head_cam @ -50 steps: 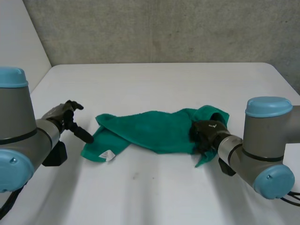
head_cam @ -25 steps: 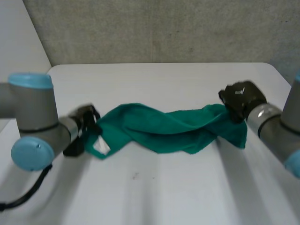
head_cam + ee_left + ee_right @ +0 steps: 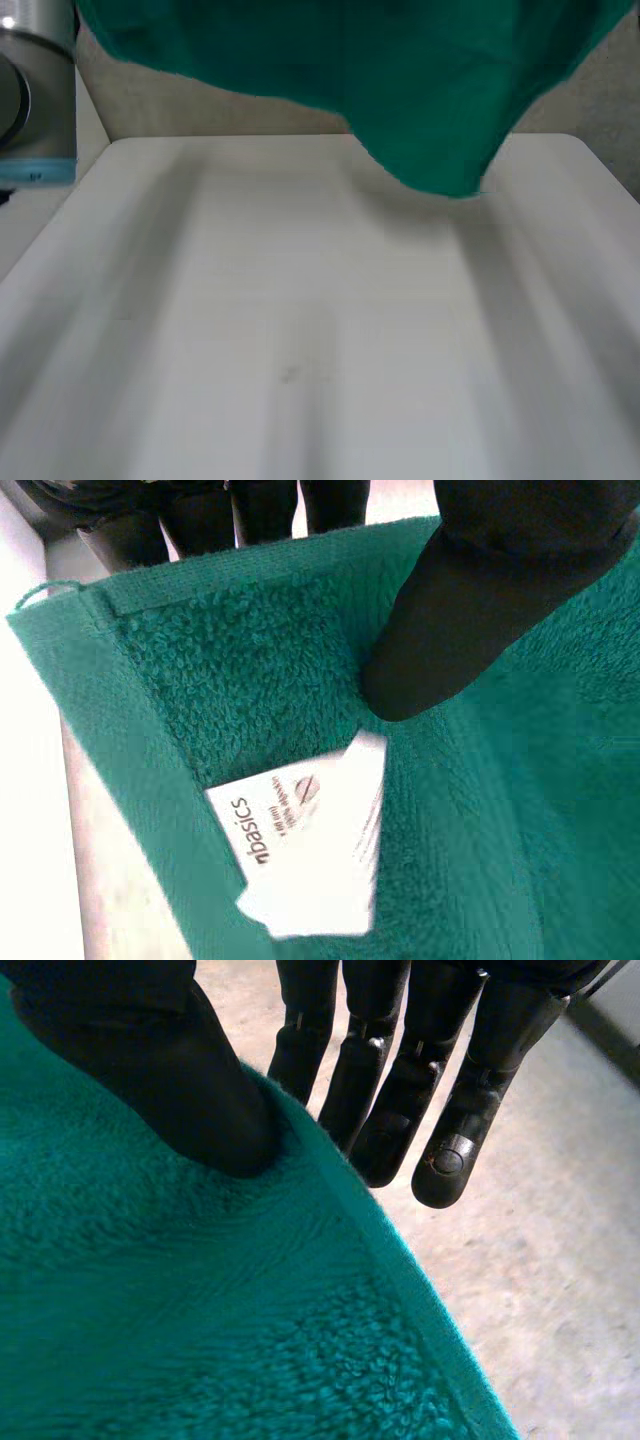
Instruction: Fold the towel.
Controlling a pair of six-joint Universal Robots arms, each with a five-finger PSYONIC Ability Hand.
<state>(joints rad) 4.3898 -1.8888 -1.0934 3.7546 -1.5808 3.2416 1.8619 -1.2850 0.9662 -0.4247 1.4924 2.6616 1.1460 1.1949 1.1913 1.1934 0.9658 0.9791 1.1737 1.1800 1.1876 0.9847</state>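
Left hand [image 3: 480,610] and right hand [image 3: 150,1070] each pinch the towel [image 3: 400,80] by its edge, holding it aloft; next, probably spread it flat on the desk [image 3: 300,330].

**One readable tag on the towel**

A white sewn-in tag [image 3: 310,850] lies on the green towel [image 3: 180,680], just beyond the thumb tip of the left hand [image 3: 480,600]. On the tag, dark letters running at a slant spell "basics", with part of another letter in front. The smaller print lines beside that word are too small to read. Above them sits a small round symbol with a stroke through it.
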